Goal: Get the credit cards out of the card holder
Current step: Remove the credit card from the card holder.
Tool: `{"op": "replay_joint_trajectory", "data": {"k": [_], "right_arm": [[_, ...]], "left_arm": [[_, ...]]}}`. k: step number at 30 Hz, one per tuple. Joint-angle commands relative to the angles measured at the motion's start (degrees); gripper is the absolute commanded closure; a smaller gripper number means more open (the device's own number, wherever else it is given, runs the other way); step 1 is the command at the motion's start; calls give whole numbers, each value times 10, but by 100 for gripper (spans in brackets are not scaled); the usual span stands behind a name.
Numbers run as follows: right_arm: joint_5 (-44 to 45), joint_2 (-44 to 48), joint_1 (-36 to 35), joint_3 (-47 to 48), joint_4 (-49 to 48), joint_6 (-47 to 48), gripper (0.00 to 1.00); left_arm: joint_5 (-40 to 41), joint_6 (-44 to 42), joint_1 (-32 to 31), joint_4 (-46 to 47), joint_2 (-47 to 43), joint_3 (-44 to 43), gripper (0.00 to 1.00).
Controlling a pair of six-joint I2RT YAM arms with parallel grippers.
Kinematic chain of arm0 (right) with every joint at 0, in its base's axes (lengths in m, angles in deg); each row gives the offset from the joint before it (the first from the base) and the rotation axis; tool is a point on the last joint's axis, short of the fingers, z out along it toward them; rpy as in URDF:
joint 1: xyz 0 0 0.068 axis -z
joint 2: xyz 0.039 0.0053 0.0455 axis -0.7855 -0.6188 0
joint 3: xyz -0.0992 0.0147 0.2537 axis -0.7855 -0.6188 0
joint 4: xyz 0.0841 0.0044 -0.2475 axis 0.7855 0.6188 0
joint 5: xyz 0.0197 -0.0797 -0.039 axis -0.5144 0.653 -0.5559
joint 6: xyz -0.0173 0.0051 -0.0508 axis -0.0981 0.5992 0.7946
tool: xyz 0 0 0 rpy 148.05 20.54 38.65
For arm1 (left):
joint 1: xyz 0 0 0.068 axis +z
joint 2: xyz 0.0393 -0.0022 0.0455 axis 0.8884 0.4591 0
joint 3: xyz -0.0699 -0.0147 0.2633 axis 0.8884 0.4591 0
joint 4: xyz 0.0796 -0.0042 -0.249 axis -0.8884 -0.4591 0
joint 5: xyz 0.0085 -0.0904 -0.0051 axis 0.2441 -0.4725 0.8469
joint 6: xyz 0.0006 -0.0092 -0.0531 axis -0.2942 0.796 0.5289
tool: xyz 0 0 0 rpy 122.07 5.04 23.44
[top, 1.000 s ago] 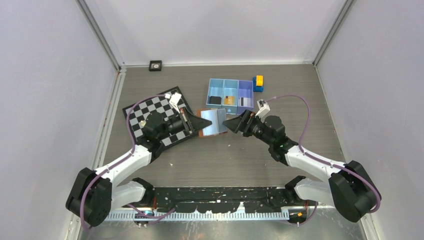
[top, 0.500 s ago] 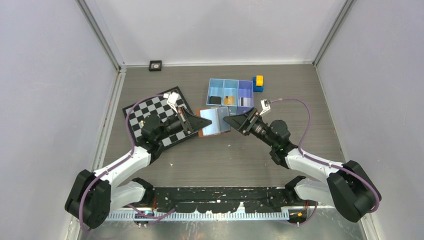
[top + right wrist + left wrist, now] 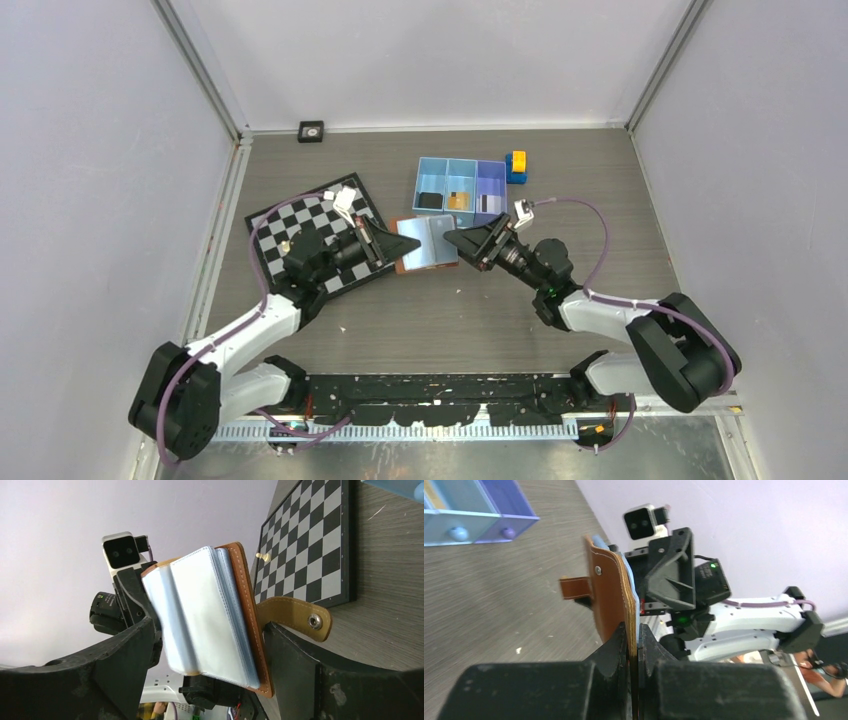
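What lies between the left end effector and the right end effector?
The card holder, in the top view. The left end effector pinches one edge; the open right end effector straddles the other, as its wrist view shows.

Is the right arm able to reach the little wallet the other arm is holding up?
Probably yes. The open right gripper has the card holder's clear pages between its fingers, nothing blocks it, and the left gripper pinches the brown cover.

brown card holder (image 3: 424,243), open, pale-blue inside
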Motion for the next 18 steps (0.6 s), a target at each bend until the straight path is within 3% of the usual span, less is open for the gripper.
{"op": "replay_joint_trajectory", "data": {"k": [1, 4, 11, 14, 18], "right_arm": [[11, 48, 2, -8, -40, 13, 18], [29, 77, 4, -10, 13, 35, 25], [11, 67, 4, 12, 47, 59, 55], [4, 57, 4, 37, 114, 80, 56], [-12, 46, 4, 47, 118, 89, 56]], "left_arm": [[82, -66, 0, -120, -35, -12, 100], [124, -87, 0, -180, -50, -18, 100], [76, -78, 0, -139, -18, -24, 100], [62, -70, 0, -113, -11, -21, 100], [69, -73, 0, -126, -18, -22, 100]]}}
